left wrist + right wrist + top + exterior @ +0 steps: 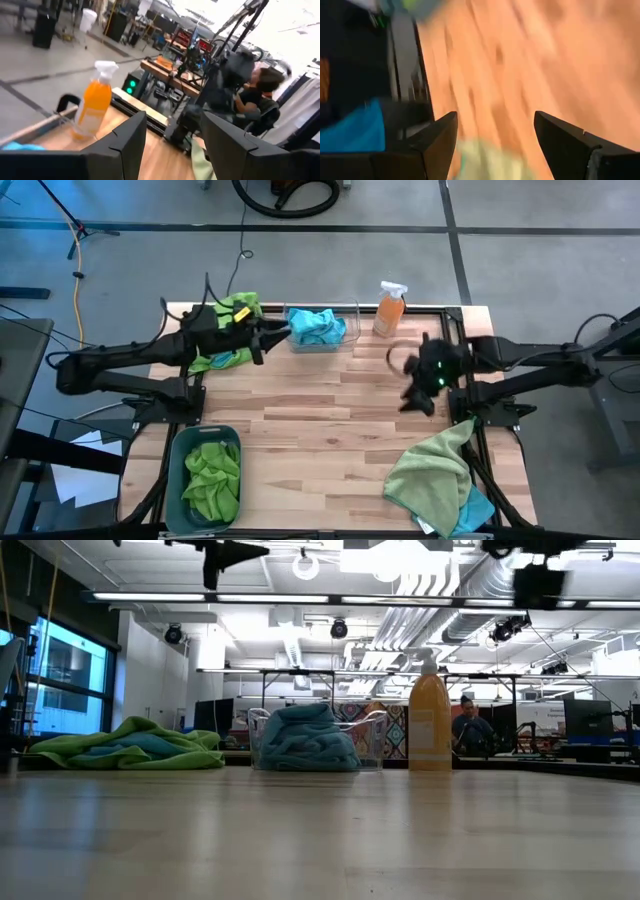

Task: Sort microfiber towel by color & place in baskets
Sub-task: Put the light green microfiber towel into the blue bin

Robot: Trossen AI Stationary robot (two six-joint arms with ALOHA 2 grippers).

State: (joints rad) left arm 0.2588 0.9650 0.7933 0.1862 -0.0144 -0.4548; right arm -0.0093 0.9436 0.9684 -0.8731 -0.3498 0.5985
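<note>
Tabletop up close: bare wood table (320, 840) fills the low view, nothing on it until the far edge.
Left gripper: left gripper (172, 142) hangs raised right by the clear bin (322, 330), fingers (127, 137) part open and empty. My guess is it's opened over the bin because that's where the blue ones go.
Blue towels: a heap of blue towels (305, 740) sits inside the clear bin, just under and ahead of the left gripper.
Mixed pile: a green-and-blue towel pile (228, 330) lies behind the left gripper on its other side from the bin, close enough to be its pickup spot, I'd say.
Right gripper: right gripper (495, 132) is up in the air, spread wide, holding nothing. The right wrist view is smeared, so it looks to be mid-swing.
Green towel: a big green towel (432, 470) lies just below and back from the right gripper, with a blue one (478, 510) peeking out under it. Looks like the next target.
Teal bin: teal bin (206, 433) full of green towels (212, 475) sits well apart from the right gripper, across the table, so that green towel has a long trip.
Spray bottle: orange spray bottle (389, 308) stands beyond the clear bin from the left gripper. Not part of the sorting.
Background: a person (262, 92) sits past the table.
</note>
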